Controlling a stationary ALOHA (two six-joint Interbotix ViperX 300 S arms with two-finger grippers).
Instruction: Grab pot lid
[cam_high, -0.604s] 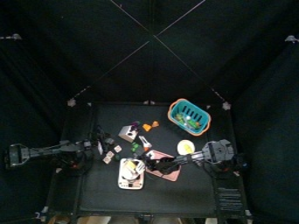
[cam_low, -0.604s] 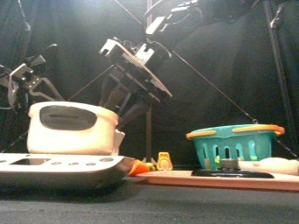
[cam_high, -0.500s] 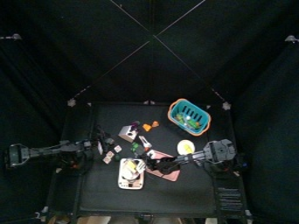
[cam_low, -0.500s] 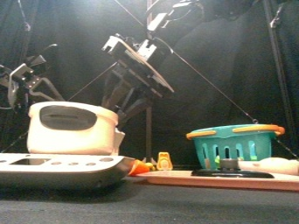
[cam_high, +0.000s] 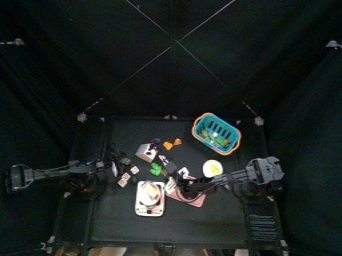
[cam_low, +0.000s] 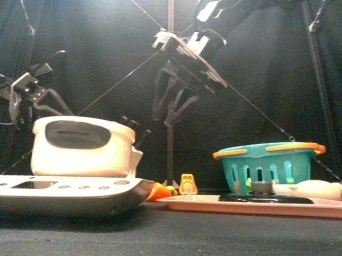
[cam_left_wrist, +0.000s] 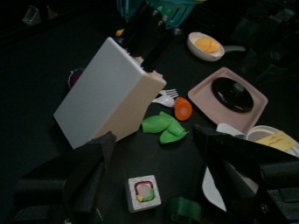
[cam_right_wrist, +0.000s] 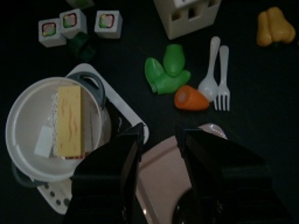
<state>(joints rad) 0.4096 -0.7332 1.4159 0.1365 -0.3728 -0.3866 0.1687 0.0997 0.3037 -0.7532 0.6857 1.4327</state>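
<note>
The pot lid (cam_left_wrist: 233, 91) is a flat black disc lying on a pink board (cam_left_wrist: 208, 98); from the front it shows low on the board (cam_low: 262, 197). My right gripper (cam_right_wrist: 163, 147) hangs open above the near end of the pink board (cam_right_wrist: 162, 171), and its jaws are clear of the lid in that view. From above, the right gripper (cam_high: 201, 183) sits at the board's edge (cam_high: 195, 198). My left gripper (cam_left_wrist: 158, 140) is open and empty at the table's left (cam_high: 115, 172).
A white pan with a yellow slab (cam_right_wrist: 61, 118) lies beside the board. Green vegetables (cam_right_wrist: 167, 70), an orange piece (cam_right_wrist: 193, 98), a white fork (cam_right_wrist: 218, 74) and sushi pieces (cam_right_wrist: 77, 24) are scattered nearby. A white box (cam_left_wrist: 105, 92) and a teal basket (cam_low: 271, 165) stand further back.
The right arm has drawn back toward the right and swung right in the front view. The left arm has not moved.
</note>
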